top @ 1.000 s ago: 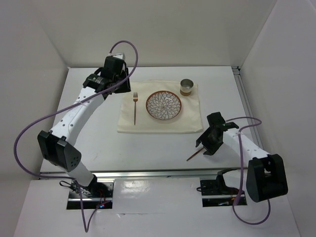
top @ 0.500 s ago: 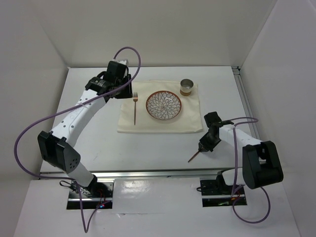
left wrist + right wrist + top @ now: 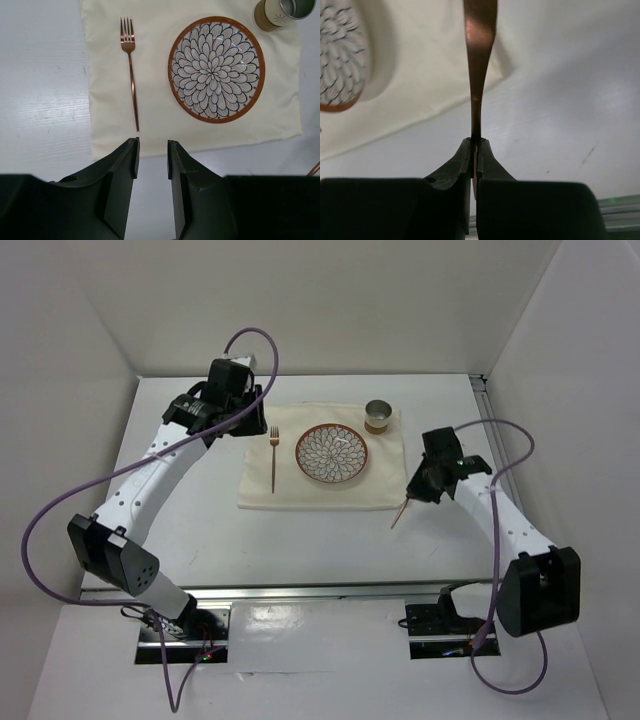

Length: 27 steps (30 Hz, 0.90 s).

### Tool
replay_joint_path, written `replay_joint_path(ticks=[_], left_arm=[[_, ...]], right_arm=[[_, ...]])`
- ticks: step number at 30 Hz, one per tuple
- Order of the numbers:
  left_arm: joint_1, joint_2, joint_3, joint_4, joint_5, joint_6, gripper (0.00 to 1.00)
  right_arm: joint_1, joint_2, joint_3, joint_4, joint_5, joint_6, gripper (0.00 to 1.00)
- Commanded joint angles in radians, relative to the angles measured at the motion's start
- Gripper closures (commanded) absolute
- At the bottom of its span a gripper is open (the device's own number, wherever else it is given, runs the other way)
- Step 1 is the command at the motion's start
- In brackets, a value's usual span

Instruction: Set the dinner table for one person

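One plate, one fork, one cup, one mat, left tool parted, right tool clamping one copper utensil

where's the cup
In the top view, the cup sits at the far right corner of the cream mat, just beyond and right of the patterned plate.

Right gripper pinched tight on the thin stem of a copper utensil, utensil widening upward past the top edge, kind unclear, cream mat behind it, patterned plate far left, white dinner table right, metal rail bottom corner
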State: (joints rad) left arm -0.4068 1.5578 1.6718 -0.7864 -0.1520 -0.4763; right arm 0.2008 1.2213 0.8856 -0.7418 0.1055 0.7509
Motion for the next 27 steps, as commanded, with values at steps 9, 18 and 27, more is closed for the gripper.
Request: replay_joint_path(ticks=[9,18,27], left_arm=[[-0.003,-0.073,-0.001,0.009,-0.041,-0.021,0.54],[0.006,-0.111,-0.050,0.030,-0.050,-0.031,0.54],[0.016,-0.111,-0.050,0.030,-0.060,-0.013,0.54]], right_arm=[[0.031,0.586,0.587,-0.075,-0.234,-0.535,1.00],[0.063,0.791,0.739,-0.111,-0.205,-0.601,1.00],[0.054,0.853,0.759,-0.102,-0.150,-0.601,1.00]])
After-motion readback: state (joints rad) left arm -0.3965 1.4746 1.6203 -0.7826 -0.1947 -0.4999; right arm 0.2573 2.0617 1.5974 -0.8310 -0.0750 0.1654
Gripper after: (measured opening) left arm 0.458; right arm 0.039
